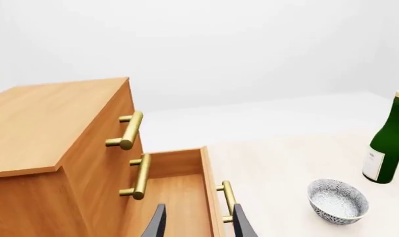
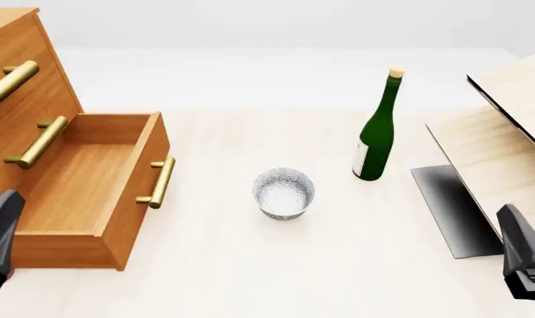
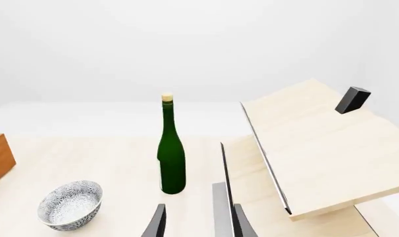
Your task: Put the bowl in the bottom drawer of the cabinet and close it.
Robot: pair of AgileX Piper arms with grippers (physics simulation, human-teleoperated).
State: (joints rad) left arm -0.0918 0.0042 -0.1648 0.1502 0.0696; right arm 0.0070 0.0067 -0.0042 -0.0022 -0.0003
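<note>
A: Where does the bowl point(image 2: 283, 192) sit?

B: Upright on the pale bench point(image 2: 249, 265), near the middle of the front view, between the bottom drawer point(image 2: 82, 192) and the green bottle point(image 2: 377, 129). It touches neither, and nothing holds it.

A: And the drawer?

B: Pulled out from the cabinet point(image 2: 24, 79), its wooden inside bare and its brass handle point(image 2: 158, 182) facing the bowl. The two upper drawers are shut.

A: What of the left gripper point(image 1: 198, 222)?

B: In its wrist view two dark fingers stand apart with a moderate gap, holding nothing; the drawer's front edge and handle show between them. In the front view it sits low at the left edge, beside the drawer's near corner.

A: The right gripper point(image 3: 198, 222)?

B: Also parted and bare, low at the right edge of the front view, near a pale wooden board structure point(image 2: 506, 132) with a dark base plate point(image 2: 449, 199). Bowl and bottle lie ahead of it in its wrist view.
</note>
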